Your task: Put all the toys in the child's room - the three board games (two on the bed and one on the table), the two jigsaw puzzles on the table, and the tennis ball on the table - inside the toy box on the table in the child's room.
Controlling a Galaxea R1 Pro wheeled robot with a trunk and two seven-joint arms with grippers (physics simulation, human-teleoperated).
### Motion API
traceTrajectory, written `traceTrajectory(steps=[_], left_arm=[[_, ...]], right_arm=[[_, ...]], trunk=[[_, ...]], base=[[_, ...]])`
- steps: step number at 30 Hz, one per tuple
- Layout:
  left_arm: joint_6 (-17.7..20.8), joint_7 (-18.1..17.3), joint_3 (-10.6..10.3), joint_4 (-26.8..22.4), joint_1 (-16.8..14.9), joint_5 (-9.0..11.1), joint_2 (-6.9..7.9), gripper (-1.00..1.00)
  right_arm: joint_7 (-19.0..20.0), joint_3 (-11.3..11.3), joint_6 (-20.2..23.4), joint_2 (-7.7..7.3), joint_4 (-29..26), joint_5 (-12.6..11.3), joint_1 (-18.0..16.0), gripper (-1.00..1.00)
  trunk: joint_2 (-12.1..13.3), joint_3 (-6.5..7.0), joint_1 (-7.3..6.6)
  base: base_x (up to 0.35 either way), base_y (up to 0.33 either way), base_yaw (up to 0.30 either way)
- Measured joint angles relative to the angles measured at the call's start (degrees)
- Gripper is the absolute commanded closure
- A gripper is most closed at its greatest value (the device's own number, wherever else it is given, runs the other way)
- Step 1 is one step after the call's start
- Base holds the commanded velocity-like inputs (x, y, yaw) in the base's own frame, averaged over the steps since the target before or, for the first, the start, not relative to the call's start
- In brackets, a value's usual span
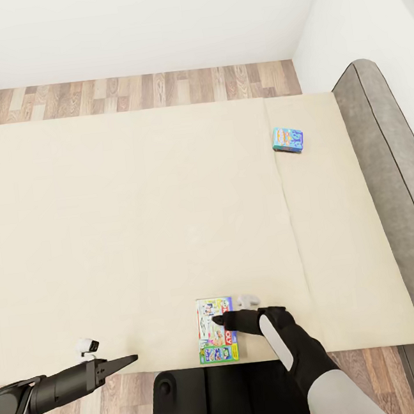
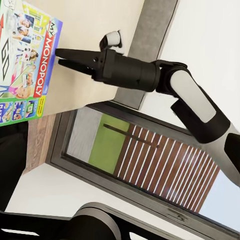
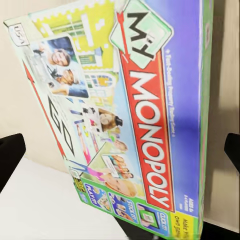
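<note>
— How many games can you see?

— Two. A white-and-green board game (image 1: 216, 330) lies flat at the near edge of the bed (image 1: 138, 227), and a small blue board game (image 1: 287, 139) lies far across it, near the grey headboard (image 1: 392, 166). They are well apart.

— And how many grippers?

— Two as well. The right gripper (image 1: 219, 321) is over the white-and-green game, with its two dark fingers a little apart and the box between them. From the right wrist, the finger tips (image 3: 10, 157) sit one on each side of the box, not squeezing it as far as I can tell. The left gripper (image 1: 131, 358) hangs at the near edge of the bed, off to the left — its fingers look pressed together, with nothing in them.

— Is there room to move?

— Lots. The beige mattress is wide and bare between the two games.

— What is the room like?

— A wooden floor (image 1: 142, 91) runs past the far side of the bed, then a white wall (image 1: 147, 21).
</note>
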Motion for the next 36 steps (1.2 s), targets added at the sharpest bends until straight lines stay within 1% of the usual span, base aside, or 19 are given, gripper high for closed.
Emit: traceTrajectory(steps=[5, 7, 9, 13, 14, 17, 18, 20, 21, 23, 24, 25, 26, 31, 36], left_arm=[[-0.02, 0.00, 0.00, 0.00, 0.00, 0.00, 0.00, -1.00], [-0.01, 0.00, 0.00, 0.00, 0.00, 0.00, 0.02, -1.00], [-0.02, 0.00, 0.00, 0.00, 0.00, 0.00, 0.04, -1.00], [-0.04, 0.00, 0.00, 0.00, 0.00, 0.00, 0.05, -1.00], [-0.04, 0.00, 0.00, 0.00, 0.00, 0.00, 0.04, -1.00], [-0.06, 0.00, 0.00, 0.00, 0.00, 0.00, 0.05, -1.00], [-0.04, 0.00, 0.00, 0.00, 0.00, 0.00, 0.06, -1.00], [-0.05, 0.00, 0.00, 0.00, 0.00, 0.00, 0.03, -1.00], [-0.05, 0.00, 0.00, 0.00, 0.00, 0.00, 0.04, -1.00], [-0.04, 0.00, 0.00, 0.00, 0.00, 0.00, 0.05, -1.00], [-0.04, 0.00, 0.00, 0.00, 0.00, 0.00, 0.06, -1.00], [-0.05, 0.00, 0.00, 0.00, 0.00, 0.00, 0.06, -1.00], [-0.04, 0.00, 0.00, 0.00, 0.00, 0.00, 0.03, -1.00], [-0.05, 0.00, 0.00, 0.00, 0.00, 0.00, 0.05, -1.00], [-0.02, 0.00, 0.00, 0.00, 0.00, 0.00, 0.06, -1.00]], right_arm=[[-2.65, 0.04, 1.25, 0.00, -1.07, -0.09, 0.00, -1.00], [-3.02, 0.08, 1.46, 0.00, -1.39, -0.11, 0.00, -1.00], [-3.48, 0.67, 2.13, 0.00, -2.00, -0.14, 0.00, -1.00], [-5.51, 3.34, 4.58, 0.00, -4.34, -0.24, 0.05, -1.00], [-6.86, 4.55, 5.80, 0.00, -5.83, -0.14, 0.21, -1.00], [-9.35, 6.03, 7.46, 0.01, -8.01, -0.09, 0.62, -1.00], [-11.00, 6.66, 8.23, 0.01, -9.06, -0.47, 0.81, -1.00], [-12.63, 7.11, 8.75, 0.01, -9.77, -1.25, 0.93, -1.00], [-14.16, 7.43, 9.11, 0.01, -10.19, -2.33, 1.01, -1.00], [-15.96, 7.88, 9.35, 0.01, -10.49, -3.64, 1.06, -1.00], [-17.76, 8.42, 9.49, 0.01, -10.68, -4.80, 1.10, -1.00], [-18.69, 8.75, 9.55, 0.01, -10.77, -5.32, 1.11, -1.00], [-20.45, 9.42, 9.63, 0.01, -10.88, -6.20, 1.13, -1.00], [-24.70, 10.93, 9.69, 0.01, -11.02, -8.40, 1.11, -1.00], [-26.65, 11.35, 9.55, 0.01, -10.82, -9.63, 1.08, -1.00]], trunk=[[0.00, 0.00, 0.00], [0.00, 0.00, 0.00], [0.00, 0.00, 0.00], [0.00, 0.00, 0.00], [0.00, 0.00, 0.00], [0.00, 0.00, 0.00], [0.00, 0.00, 0.00], [0.00, 0.00, 0.00], [0.00, 0.00, 0.00], [0.00, 0.00, 0.00], [0.00, 0.00, 0.00], [0.00, 0.00, 0.00], [0.00, 0.00, 0.00], [0.00, 0.00, 0.00], [0.00, 0.00, 0.00]], base=[[0.000, 0.000, 0.000], [0.000, 0.000, 0.000], [0.000, 0.000, 0.000], [0.000, 0.000, 0.000], [0.000, 0.000, 0.000], [0.000, 0.000, 0.000], [0.000, 0.000, 0.000], [0.000, 0.000, 0.000], [0.000, 0.000, 0.000], [0.000, 0.000, 0.000], [0.000, 0.000, 0.000], [0.000, 0.000, 0.000], [0.000, 0.000, 0.000], [0.000, 0.000, 0.000], [0.000, 0.001, 0.000]])
